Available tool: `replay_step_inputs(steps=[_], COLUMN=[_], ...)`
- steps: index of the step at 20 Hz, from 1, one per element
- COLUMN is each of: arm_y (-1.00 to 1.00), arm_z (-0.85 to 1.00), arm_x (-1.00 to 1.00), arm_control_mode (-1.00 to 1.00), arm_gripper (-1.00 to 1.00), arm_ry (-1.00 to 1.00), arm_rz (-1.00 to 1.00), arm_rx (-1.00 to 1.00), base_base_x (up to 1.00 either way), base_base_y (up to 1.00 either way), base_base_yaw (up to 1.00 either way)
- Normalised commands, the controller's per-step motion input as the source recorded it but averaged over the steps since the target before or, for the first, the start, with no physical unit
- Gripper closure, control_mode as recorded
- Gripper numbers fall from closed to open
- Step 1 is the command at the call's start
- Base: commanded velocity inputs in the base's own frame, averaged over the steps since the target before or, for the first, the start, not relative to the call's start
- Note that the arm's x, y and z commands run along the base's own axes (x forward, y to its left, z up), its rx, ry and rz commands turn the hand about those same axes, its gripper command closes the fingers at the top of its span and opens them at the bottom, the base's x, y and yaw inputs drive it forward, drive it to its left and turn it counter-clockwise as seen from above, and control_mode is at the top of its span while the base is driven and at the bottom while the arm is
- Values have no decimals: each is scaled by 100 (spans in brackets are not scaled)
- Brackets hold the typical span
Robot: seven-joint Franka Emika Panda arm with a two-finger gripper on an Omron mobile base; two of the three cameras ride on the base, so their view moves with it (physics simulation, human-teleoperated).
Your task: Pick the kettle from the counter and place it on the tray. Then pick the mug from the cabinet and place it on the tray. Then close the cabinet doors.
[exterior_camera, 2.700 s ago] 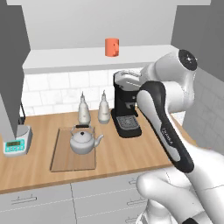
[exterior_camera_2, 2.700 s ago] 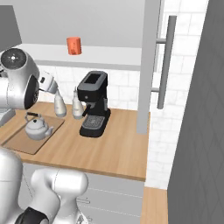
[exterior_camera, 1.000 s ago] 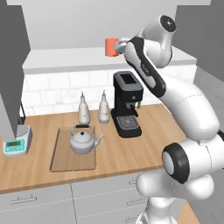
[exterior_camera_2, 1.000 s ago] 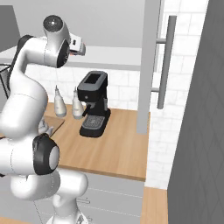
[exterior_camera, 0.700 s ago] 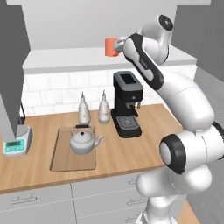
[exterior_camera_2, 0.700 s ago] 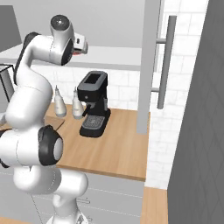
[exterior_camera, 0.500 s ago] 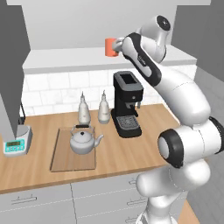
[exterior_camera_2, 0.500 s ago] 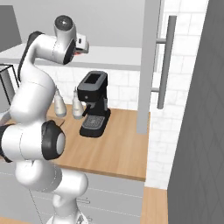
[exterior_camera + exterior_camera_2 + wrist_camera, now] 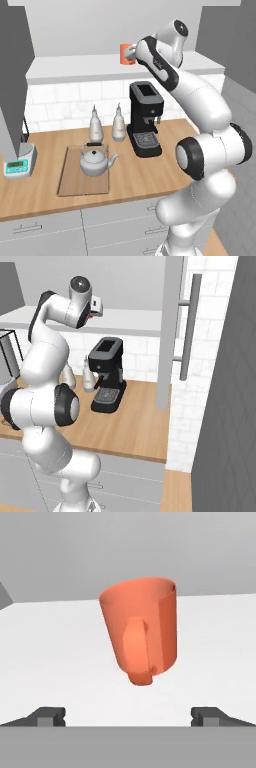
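Note:
The orange-red mug (image 9: 142,629) stands on the pale shelf (image 9: 75,67) of the open cabinet, its handle turned toward my hand. My gripper (image 9: 129,714) is open, its fingertips (image 9: 47,714) spread wide just short of the mug with nothing between them. From the left base view the gripper (image 9: 132,52) sits against the right side of the mug (image 9: 124,54). The silver kettle (image 9: 95,161) rests on the wooden tray (image 9: 75,187) on the counter (image 9: 150,175). Both cabinet doors stand open: the left panel (image 9: 12,75) and the right panel (image 9: 170,331) with its bar handle (image 9: 187,326).
A black coffee machine (image 9: 145,119) stands on the counter under the shelf, right of the tray. Two slim grey bottles (image 9: 96,125) stand behind the tray by the tiled wall. A small scale (image 9: 17,165) sits at the far left.
The arm rose from over the counter to the shelf and has reached closer to the mug. The jaws stayed open; kettle and mug have not moved.

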Motion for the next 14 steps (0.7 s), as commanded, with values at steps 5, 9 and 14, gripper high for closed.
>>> replay_step_inputs(steps=[5, 9, 14], arm_y=[4, 10, 11], arm_z=[-6, -6, -6], arm_x=[33, 34, 30], arm_control_mode=[-100, -100, -100], arm_gripper=[-100, -100, -100], arm_ry=[0, 0, 0], arm_rz=[4, 3, 2], arm_rx=[0, 0, 0], base_base_x=[0, 0, 0], base_base_y=[0, 0, 0], base_base_yaw=[0, 0, 0])
